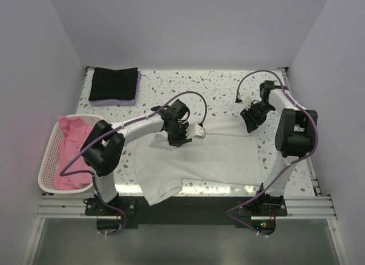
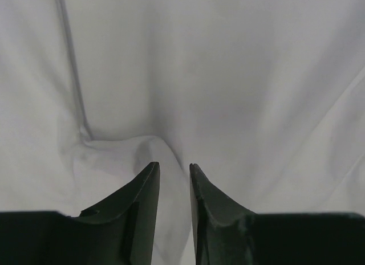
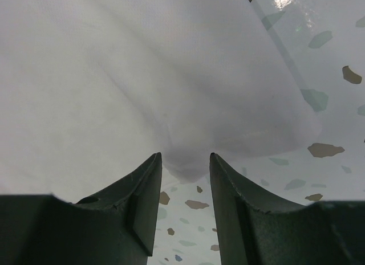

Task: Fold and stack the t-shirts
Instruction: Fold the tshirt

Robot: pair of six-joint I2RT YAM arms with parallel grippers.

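Observation:
A white t-shirt (image 1: 199,162) lies spread out across the middle of the table, with its near left part hanging over the front edge. My left gripper (image 1: 180,141) is down on the shirt's far left part. In the left wrist view, the gripper (image 2: 174,167) stands at a narrow gap with a puckered fold of the white t-shirt (image 2: 228,77) between the tips. My right gripper (image 1: 251,127) is at the shirt's far right corner. In the right wrist view, the gripper (image 3: 185,158) is open, and the edge of the white t-shirt (image 3: 142,77) reaches in between the tips.
A folded black t-shirt (image 1: 114,82) lies on a lavender one (image 1: 114,101) at the back left. A white lattice basket (image 1: 48,162) at the left edge holds pink t-shirts (image 1: 71,139). The speckled table (image 1: 228,88) ends at walls on the left, back and right.

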